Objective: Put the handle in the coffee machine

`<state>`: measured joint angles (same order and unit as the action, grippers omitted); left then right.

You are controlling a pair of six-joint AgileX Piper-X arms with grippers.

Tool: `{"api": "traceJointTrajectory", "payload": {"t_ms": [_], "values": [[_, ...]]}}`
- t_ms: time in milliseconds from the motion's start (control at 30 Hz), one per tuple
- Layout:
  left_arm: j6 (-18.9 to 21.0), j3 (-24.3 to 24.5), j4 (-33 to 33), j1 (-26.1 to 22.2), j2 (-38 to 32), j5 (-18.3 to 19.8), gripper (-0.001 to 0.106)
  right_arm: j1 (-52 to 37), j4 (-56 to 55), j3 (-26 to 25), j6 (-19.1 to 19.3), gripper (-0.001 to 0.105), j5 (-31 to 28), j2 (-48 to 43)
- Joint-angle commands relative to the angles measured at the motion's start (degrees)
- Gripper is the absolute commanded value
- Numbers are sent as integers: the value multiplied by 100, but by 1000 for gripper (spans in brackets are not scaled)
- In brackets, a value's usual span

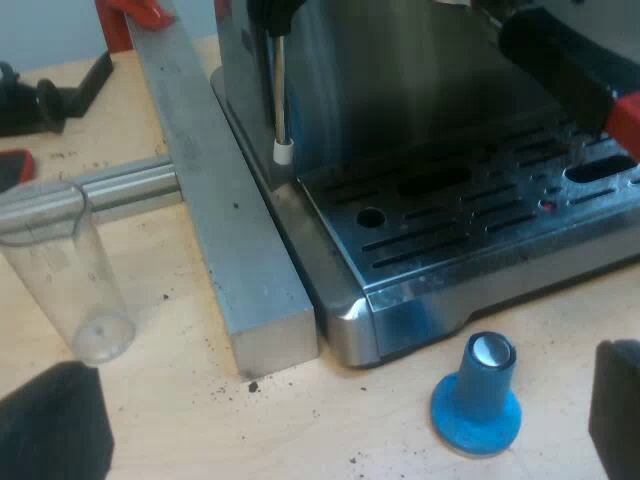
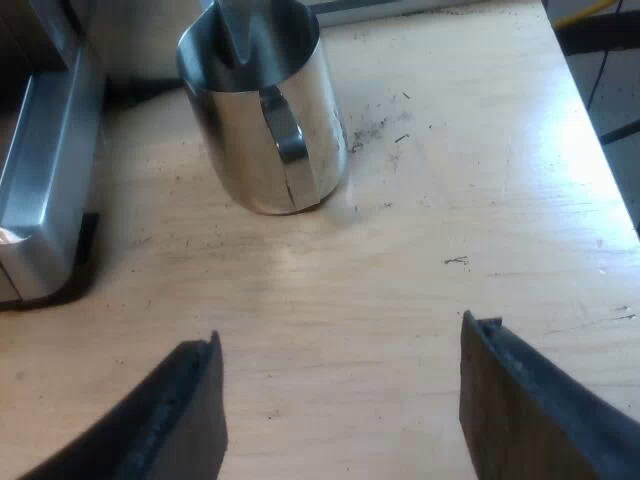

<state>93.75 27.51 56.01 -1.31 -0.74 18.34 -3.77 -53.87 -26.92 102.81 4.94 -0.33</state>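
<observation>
Handle (image 1: pixel 562 68) at the machine's front, both sets of jaws empty

Handle sits above the drip tray (image 1: pixel 470 205) of the machine (image 1: pixel 400 90). It is dark, and its red end (image 1: pixel 626 125) points out over the grille. From here I cannot tell whether its metal end is locked in. Nothing is gripping it.

The left jaws are spread wide over the tabletop (image 1: pixel 350 425), one finger on each side of the machine's near corner, with nothing between them. A blue tamper (image 1: pixel 477 398) stands upright on the wood between those fingers, just off the tray's corner and not touching it. A thin steam wand (image 1: pixel 281 95) with a white tip hangs down beside the tray. A square metal bar (image 1: pixel 225 235) lies along the machine's side. Beyond the bar stands a clear measuring glass (image 1: pixel 65 275), close to a round metal rod (image 1: pixel 130 185). Dark grounds are scattered on the wood around the bar's end.

The right jaws are also wide open and hold nothing, over bare wood. Ahead of them a steel jug (image 2: pixel 265 115) stands upright, its strap handle facing them. The machine's base is near the jug but not touching it.
</observation>
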Motion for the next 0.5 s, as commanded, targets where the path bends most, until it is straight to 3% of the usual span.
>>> {"api": "traceJointTrajectory", "payload": {"t_ms": [33,100,133,200,500], "values": [[-4,21,-114,17,-794,-448,105,-1,41,-46,29,55,2,-255],[98,21,-114,47,-794,-874,105,-1,41,-46,29,55,2,-255],[243,21,-114,55,-794,-1261,105,-1,41,-46,29,55,2,-255],[407,21,-106,86,-794,-1529,105,-1,41,-46,29,55,2,-255],[375,21,-106,92,-781,-1464,105,-1,41,-46,29,55,2,-255]]}}
